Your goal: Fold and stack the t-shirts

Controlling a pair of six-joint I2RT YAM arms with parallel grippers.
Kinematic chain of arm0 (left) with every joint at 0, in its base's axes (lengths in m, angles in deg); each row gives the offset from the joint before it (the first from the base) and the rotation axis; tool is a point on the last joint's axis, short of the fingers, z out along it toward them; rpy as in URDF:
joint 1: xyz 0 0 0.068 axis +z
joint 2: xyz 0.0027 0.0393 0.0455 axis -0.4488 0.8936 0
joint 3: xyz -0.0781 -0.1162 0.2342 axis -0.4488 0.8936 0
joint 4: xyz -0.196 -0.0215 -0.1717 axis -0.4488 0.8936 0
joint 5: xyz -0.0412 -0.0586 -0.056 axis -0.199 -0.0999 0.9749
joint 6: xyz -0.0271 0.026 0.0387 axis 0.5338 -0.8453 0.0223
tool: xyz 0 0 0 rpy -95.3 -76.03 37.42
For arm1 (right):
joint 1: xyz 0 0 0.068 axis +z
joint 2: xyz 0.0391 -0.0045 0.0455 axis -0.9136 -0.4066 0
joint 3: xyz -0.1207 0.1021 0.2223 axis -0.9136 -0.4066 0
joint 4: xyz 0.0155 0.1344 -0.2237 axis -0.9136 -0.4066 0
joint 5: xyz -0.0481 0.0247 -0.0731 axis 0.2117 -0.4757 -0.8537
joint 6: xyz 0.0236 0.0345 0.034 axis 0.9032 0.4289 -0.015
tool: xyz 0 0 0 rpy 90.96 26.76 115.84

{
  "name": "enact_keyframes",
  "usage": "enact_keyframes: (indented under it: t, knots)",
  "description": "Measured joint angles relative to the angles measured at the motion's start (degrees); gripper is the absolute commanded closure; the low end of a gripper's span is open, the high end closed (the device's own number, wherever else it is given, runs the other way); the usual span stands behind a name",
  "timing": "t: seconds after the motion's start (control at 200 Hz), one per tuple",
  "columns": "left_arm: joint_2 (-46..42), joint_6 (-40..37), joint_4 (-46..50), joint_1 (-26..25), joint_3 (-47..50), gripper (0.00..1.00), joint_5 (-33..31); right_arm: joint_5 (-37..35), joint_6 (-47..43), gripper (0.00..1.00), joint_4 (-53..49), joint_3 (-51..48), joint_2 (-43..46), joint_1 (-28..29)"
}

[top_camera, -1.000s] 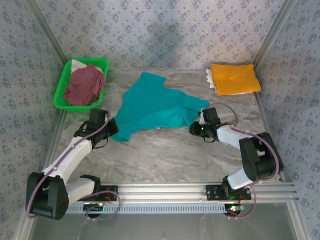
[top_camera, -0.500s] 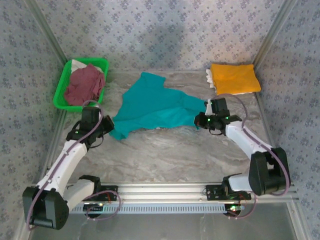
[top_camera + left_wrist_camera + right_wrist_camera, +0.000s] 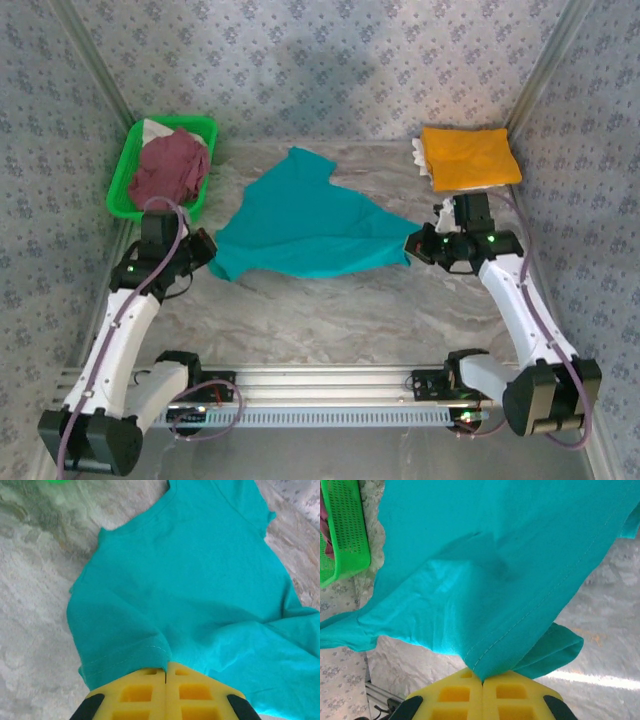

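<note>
Teal t-shirt (image 3: pixel 300 225) is lying across mid-tabletop (image 3: pixel 330 310), stretching between the arms, with left claw (image 3: pixel 204 250) pinching tight on its near-left hem corner and right claw (image 3: pixel 412 245) pinching the opposite hem edge, likely pulling it taut so it's spreading flat for folding. Orange-yellow t-shirt (image 3: pixel 470 157) is sitting folded at the far right, probably serving as the stack base, a white cloth edge (image 3: pixel 420 155) peeking out beside it. Maroon t-shirt (image 3: pixel 170 168) is waiting crumpled in the green basket (image 3: pixel 122 185) far left, not yet folded.
</note>
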Motion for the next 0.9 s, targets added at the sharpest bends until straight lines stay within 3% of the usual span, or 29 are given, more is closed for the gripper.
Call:
enact_keyframes:
  t: [0.145,0.195,0.235,0.27,0.325,0.385,0.445,0.535,0.615,0.74,0.899]
  knots:
    - [-3.3,0.0,4.5,0.0,1.9,1.0,-0.5,-0.3,0.0,0.97,-2.0,-8.4,3.6,0.0]
    - [-5.1,0.0,5.9,0.3,3.0,1.0,-0.9,-0.4,0.1,0.87,-3.3,-11.5,4.4,0.0]
    - [-6.6,0.0,6.9,0.5,3.6,1.0,-1.3,-0.4,0.7,0.73,-4.3,-13.3,5.3,0.0]
    - [-7.8,0.1,7.5,0.8,3.9,1.0,-1.7,-0.3,0.9,0.73,-5.4,-14.0,6.4,0.1]
    - [-8.9,-0.1,8.0,1.2,3.9,0.78,-2.3,-0.5,0.8,0.73,-6.4,-13.9,8.3,0.1]
    - [-9.0,0.0,8.0,1.5,3.9,0.61,-2.7,-1.3,0.5,0.6,-7.5,-13.0,10.0,0.0]
    - [-8.6,-0.1,7.8,1.7,3.8,0.49,-3.0,-2.6,0.3,0.66,-7.9,-11.3,10.1,-0.7]
    - [-6.3,-0.3,7.0,1.9,3.2,0.49,-3.5,-4.4,0.0,0.64,-6.7,-8.6,7.7,-2.5]
    - [-3.5,-0.4,4.8,1.9,2.0,0.48,-3.9,-7.2,-0.1,0.69,-3.5,-7.0,3.3,-3.4]
    - [2.6,-1.4,-1.3,0.4,-0.7,0.56,-3.8,-13.8,-1.5,0.86,1.4,-1.5,-9.4,-1.9]
    - [21.3,-7.0,-7.8,-9.4,-12.2,0.67,-6.6,-20.7,-3.2,0.93,6.4,8.1,-26.5,2.1]
